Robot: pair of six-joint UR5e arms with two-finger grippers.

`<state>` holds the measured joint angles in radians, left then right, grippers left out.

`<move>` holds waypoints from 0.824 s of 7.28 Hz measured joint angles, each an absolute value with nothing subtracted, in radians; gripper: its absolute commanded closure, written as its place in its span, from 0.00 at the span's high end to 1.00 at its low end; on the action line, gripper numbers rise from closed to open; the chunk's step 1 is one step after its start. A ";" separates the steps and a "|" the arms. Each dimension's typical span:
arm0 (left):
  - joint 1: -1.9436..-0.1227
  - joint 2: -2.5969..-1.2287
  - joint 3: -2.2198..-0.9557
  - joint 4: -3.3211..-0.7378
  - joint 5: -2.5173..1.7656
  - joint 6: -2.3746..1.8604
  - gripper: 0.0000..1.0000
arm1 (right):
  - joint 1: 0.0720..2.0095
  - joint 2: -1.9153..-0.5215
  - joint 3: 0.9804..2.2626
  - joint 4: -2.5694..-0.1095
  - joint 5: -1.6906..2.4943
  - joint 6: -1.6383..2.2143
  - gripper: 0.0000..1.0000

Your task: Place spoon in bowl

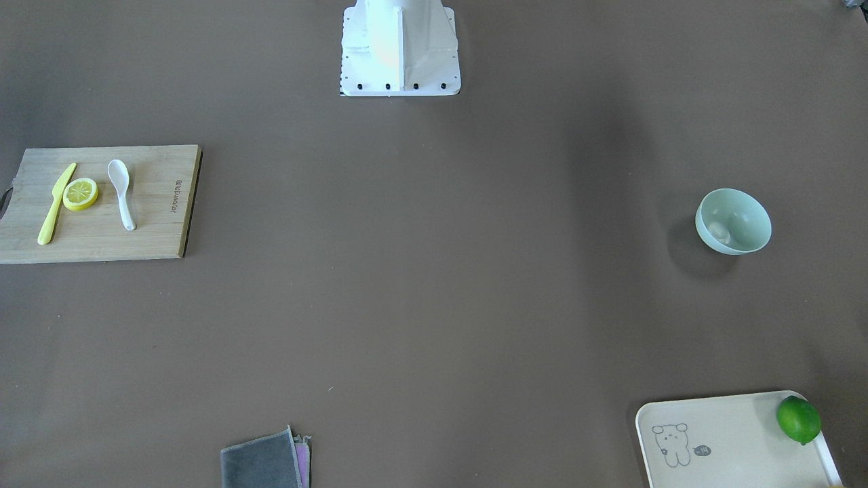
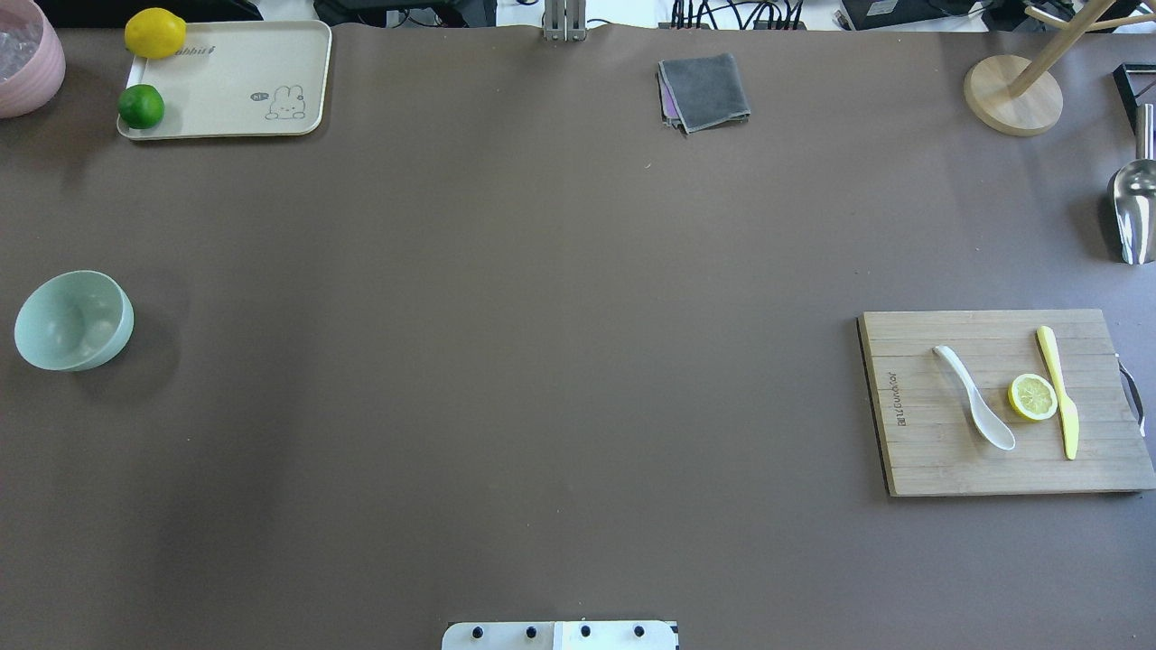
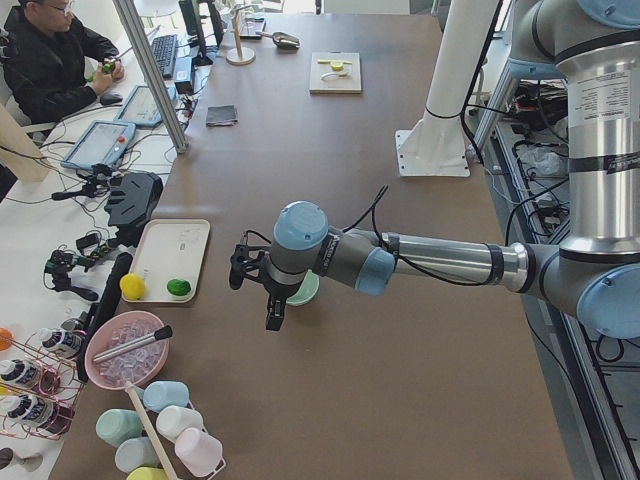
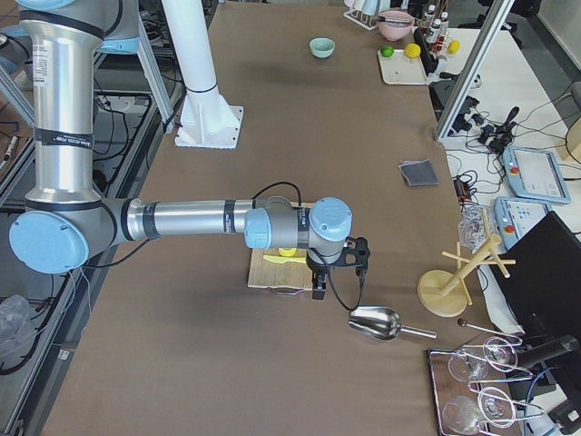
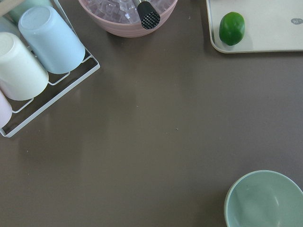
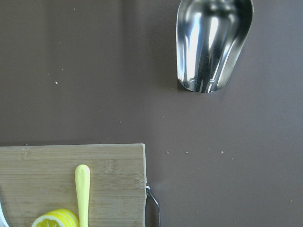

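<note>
long brown table [image 2: 542, 316]; a white desk [image 4: 545, 109], seemingly cluttered, runs alongside.

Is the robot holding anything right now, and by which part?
Apparently nothing: the spoon lies untouched on the cutting board, and the bowl stands alone.

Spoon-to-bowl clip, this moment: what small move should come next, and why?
Probably slide the right end effector across the cutting board until it is above the spoon. The spoon lies flat on the board, the bowl sits at the table's other side, and the right wrist view is centred beyond the knife, off the board's edge.
</note>
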<state>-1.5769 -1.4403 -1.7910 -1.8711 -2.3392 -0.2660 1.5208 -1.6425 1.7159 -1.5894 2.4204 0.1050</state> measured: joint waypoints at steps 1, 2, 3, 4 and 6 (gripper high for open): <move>-1.577 -1.441 -1.795 -1.870 -2.342 -0.267 0.98 | 1.520 -1.642 1.716 -1.589 2.421 0.104 1.00; -1.577 -1.443 -1.799 -1.870 -2.345 -0.268 0.98 | 1.520 -1.642 1.716 -1.589 2.422 0.103 1.00; -1.577 -1.443 -1.800 -1.871 -2.347 -0.267 0.98 | 1.520 -1.641 1.717 -1.589 2.422 0.103 1.00; -1.578 -1.440 -1.803 -1.874 -2.356 -0.267 0.98 | 1.520 -1.642 1.723 -1.589 2.424 0.103 1.00; -1.578 -1.445 -1.801 -1.881 -2.395 -0.270 0.98 | 1.520 -1.636 1.736 -1.583 2.434 0.109 1.00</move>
